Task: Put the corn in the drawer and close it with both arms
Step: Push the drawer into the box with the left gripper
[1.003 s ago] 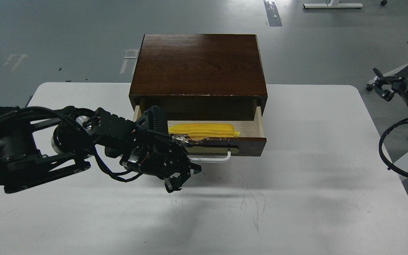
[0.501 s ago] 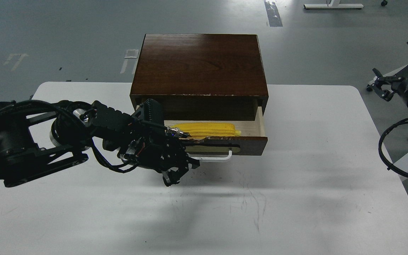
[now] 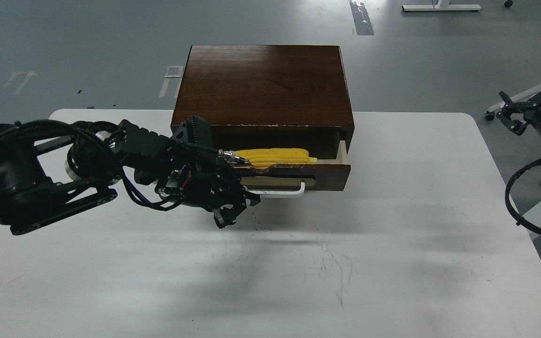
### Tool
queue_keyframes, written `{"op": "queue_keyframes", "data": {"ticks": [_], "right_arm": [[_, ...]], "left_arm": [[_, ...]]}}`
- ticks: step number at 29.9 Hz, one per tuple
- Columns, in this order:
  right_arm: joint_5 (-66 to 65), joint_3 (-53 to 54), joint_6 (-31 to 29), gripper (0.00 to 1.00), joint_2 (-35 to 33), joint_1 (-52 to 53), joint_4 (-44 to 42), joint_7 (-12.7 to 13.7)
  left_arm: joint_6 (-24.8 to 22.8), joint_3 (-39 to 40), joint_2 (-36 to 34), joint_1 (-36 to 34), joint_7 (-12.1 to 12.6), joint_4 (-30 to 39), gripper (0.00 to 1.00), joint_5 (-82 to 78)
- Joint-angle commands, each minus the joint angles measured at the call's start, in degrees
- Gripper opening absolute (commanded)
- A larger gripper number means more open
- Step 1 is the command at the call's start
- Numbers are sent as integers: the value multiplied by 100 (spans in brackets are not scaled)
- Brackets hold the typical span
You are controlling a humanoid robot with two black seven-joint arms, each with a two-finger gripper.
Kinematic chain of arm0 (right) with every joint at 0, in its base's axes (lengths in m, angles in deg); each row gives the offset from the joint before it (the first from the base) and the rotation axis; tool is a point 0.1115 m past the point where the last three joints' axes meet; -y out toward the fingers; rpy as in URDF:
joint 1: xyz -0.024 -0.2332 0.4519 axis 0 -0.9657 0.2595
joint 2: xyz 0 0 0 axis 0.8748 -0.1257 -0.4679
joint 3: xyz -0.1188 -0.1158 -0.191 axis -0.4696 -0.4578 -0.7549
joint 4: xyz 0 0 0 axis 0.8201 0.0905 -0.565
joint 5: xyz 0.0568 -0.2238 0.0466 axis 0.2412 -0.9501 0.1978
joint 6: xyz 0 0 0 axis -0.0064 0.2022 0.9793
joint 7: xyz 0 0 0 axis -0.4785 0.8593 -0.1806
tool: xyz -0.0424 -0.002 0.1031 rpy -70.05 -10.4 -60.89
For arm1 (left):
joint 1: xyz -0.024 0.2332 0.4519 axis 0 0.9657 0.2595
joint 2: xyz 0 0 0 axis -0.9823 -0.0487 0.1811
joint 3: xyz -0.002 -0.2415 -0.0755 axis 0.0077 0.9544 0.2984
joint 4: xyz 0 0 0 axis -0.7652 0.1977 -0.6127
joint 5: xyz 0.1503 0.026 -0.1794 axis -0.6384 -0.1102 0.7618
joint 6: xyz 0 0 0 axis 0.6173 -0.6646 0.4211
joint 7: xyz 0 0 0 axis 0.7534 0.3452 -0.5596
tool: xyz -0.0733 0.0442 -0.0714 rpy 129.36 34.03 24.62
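Observation:
The yellow corn [image 3: 273, 157] lies inside the dark brown drawer [image 3: 327, 176], which stands only a little way out of its cabinet [image 3: 263, 84]. The white bar handle [image 3: 280, 191] shows on the drawer's front. My left gripper [image 3: 230, 215] is low at the left part of the drawer's front, its body against the front; its dark fingers point down and cannot be told apart. My right gripper [image 3: 507, 114] hangs off the table's right side, far from the drawer, with its claws spread and nothing in them.
The white table [image 3: 392, 263] bears the cabinet at its back middle. My left arm [image 3: 40, 188] lies across the table's left part. Black cables [image 3: 519, 206] hang by the right edge. Grey floor lies beyond.
My left arm has moved toward the cabinet and the drawer has slid inward with it, but is still partly open. The corn stays inside. The right gripper has hardly moved.

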Motion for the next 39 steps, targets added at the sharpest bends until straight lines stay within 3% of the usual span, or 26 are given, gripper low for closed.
{"op": "queue_keyframes", "data": {"ticks": [1, 15, 39], "right_arm": [[0, 0, 0, 100, 0, 0, -1, 0], [0, 8, 8, 100, 0, -8, -1, 0], [0, 17, 8, 100, -18, -114, -1, -53]], "left_arm": [[-2, -3, 125, -96, -23, -377, 0, -1], [-2, -12, 459, -157, -23, -1054, 0, -1], [-2, -3, 600, -237, -40, -1556, 0, -1]]}}
